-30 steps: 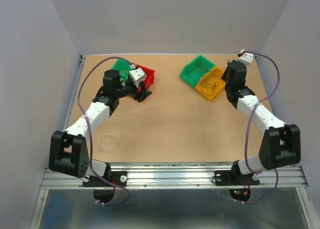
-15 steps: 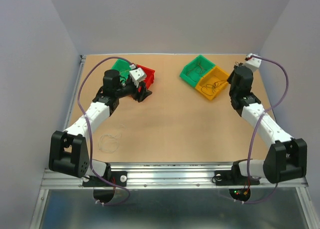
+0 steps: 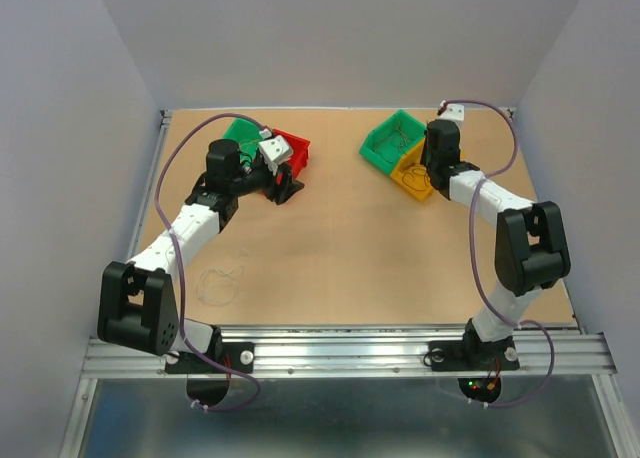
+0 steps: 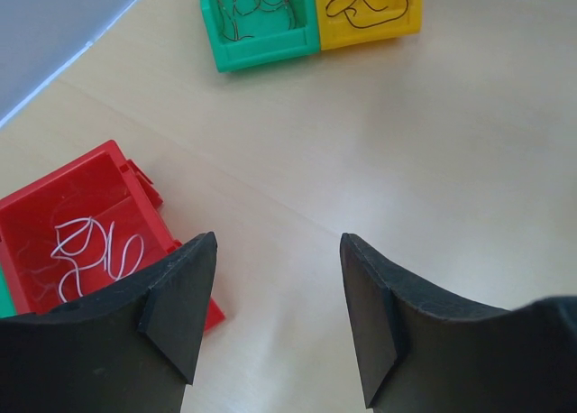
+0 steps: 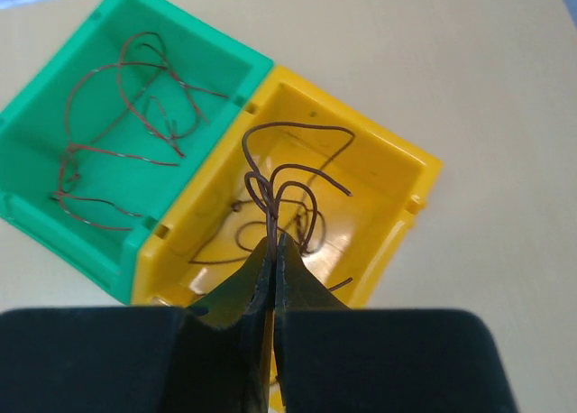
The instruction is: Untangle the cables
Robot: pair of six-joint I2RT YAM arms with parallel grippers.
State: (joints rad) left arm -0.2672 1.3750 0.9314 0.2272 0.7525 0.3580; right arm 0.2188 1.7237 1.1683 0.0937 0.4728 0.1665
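Brown cables [image 5: 270, 210], pinched in the right gripper [image 5: 273, 251], are pointed forward over the yellow bin [image 5: 361, 120]. Reddish strands [image 5: 144, 115] are kept in the green bin [image 5: 194, 22]. The left gripper [image 4: 279, 251] is spread wide.

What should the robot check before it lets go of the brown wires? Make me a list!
1. The right tool is shut on the brown wires: ok.
2. The wires are lined up with the yellow bin, not the green bin: ok.
3. The held wires are free of the strands lying in the yellow bin: cannot tell.
4. The wires are low enough over the bin to drop in: cannot tell.
5. The left tool is open, empty and out of the way by the red bin: ok.
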